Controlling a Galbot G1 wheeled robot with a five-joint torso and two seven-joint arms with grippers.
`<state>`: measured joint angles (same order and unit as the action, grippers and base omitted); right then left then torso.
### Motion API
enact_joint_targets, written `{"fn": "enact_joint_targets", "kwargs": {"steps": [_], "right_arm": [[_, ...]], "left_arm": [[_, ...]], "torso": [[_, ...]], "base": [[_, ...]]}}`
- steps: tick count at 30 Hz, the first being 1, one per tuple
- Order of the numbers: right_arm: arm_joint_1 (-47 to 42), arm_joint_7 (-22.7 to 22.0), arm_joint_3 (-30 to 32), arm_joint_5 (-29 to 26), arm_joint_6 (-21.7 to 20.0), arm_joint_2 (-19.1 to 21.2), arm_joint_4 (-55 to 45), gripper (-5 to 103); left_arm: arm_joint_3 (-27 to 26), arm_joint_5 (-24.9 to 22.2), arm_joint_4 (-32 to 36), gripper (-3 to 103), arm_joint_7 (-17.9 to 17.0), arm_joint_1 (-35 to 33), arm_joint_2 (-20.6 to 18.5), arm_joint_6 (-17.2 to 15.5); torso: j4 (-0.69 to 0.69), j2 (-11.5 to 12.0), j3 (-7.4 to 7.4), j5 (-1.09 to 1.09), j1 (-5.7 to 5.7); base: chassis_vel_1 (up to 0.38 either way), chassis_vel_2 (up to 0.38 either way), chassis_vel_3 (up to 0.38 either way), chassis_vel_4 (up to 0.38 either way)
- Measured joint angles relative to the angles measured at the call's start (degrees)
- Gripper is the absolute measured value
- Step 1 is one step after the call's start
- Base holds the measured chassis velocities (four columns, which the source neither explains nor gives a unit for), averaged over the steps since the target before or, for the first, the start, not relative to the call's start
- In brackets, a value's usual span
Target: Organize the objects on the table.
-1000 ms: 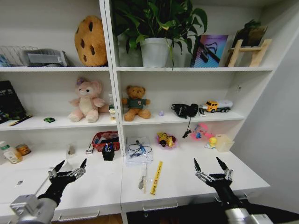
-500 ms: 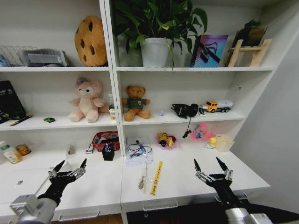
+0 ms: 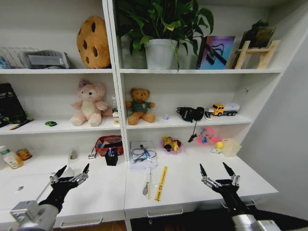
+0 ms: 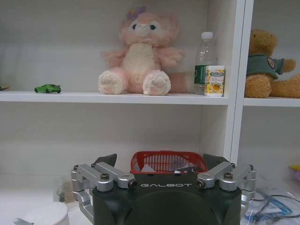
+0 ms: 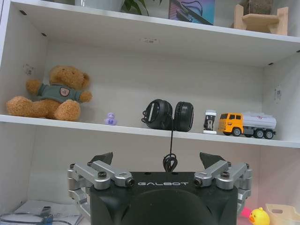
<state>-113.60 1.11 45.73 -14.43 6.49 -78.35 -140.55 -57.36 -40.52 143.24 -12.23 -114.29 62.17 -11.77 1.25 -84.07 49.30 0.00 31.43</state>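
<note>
Hovering my left gripper (image 3: 72, 172) over the desk's (image 3: 192, 183) front left edge, fingers spread, empty | right gripper (image 3: 217, 173) likewise near front right | green toy car (image 3: 50, 123) on shelf | nothing moved since earlier.

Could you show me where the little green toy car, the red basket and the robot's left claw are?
green toy car (image 4: 47, 88), left wrist view, on its roof.
red basket (image 3: 108, 144), head view, on its mesh wall.
left claw (image 3: 72, 172), head view, midway between its open fingertips.
</note>
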Motion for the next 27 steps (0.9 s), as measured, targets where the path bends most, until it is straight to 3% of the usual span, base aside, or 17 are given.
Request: {"fn": "enact_joint_targets", "kwargs": {"steps": [14, 27], "right_arm": [[0.0, 0.0, 0.01, -0.01, 0.0, 0.01, 0.01, 100], [0.01, 0.01, 0.0, -0.01, 0.02, 0.01, 0.01, 100]], "left_arm": [[0.0, 0.0, 0.0, 100, 0.0, 0.0, 0.0, 0.0], [0.0, 0.0, 0.0, 100, 0.0, 0.0, 0.0, 0.0]], "torso": [[0.0, 0.0, 0.0, 0.01, 0.0], [-0.02, 0.0, 0.01, 0.02, 0.0]], "base": [[0.011, 0.011, -0.014, -0.015], [0.181, 0.182, -0.195, -0.183]]}}
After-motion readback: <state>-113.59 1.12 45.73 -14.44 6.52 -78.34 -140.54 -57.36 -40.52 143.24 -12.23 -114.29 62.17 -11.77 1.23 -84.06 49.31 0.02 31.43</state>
